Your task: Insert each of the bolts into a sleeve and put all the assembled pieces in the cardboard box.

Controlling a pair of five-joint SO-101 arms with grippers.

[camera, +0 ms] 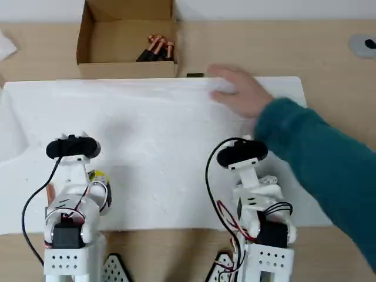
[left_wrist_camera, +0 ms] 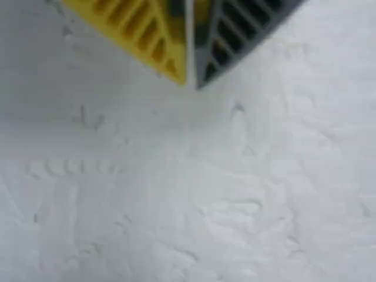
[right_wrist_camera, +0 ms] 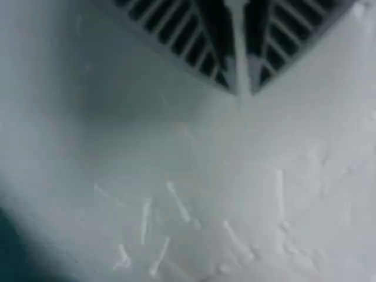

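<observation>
The cardboard box (camera: 85,41) stands at the back of the table, open on top. Inside it lie assembled bolt-and-sleeve pieces (camera: 157,48), copper and black, near its right wall. My left gripper (left_wrist_camera: 190,79) is shut with nothing held, its yellow and dark fingers meeting just above the white foam sheet (left_wrist_camera: 188,194). My right gripper (right_wrist_camera: 238,88) is also shut and empty, close over the same sheet (right_wrist_camera: 205,200). In the high view the left arm (camera: 73,147) and the right arm (camera: 242,154) rest folded near the front edge.
A person's hand (camera: 238,91) in a teal sleeve (camera: 317,164) lies on the far right part of the white foam sheet (camera: 147,147), just beyond the right arm. A grey object (camera: 363,44) sits at the back right corner of the wooden table.
</observation>
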